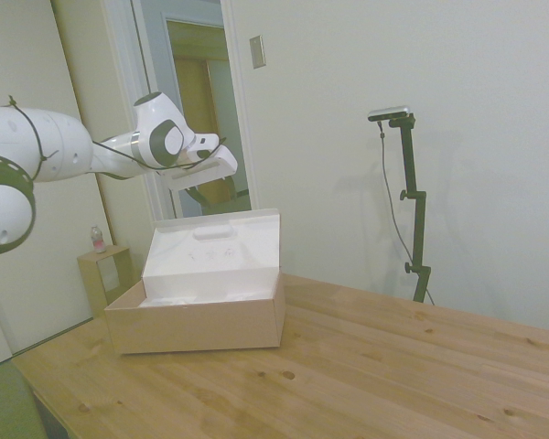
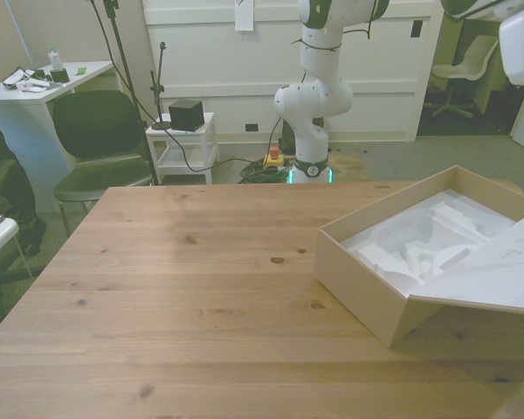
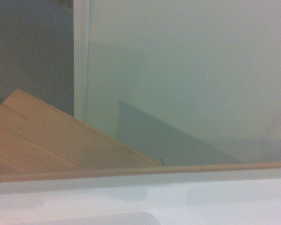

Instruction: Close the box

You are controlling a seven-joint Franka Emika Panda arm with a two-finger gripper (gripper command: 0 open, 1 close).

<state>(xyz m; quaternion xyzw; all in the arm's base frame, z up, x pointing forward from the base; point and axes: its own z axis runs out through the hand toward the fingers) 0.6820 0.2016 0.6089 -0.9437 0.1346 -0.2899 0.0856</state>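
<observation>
The front view's right edge crops the box [image 2: 393, 288].

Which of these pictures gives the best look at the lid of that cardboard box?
The side view: the lid stands raised, its whole white inside showing. The front view catches only part of it, cut off at the edge. The wrist view shows just a blurred edge.

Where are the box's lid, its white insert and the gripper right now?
lid [image 1: 221, 241]: side view, on its raised white inner face.
white insert [image 2: 419, 244]: front view, on the moulded foam inside the box.
gripper [image 1: 221, 187]: side view, behind the lid's top edge.
</observation>
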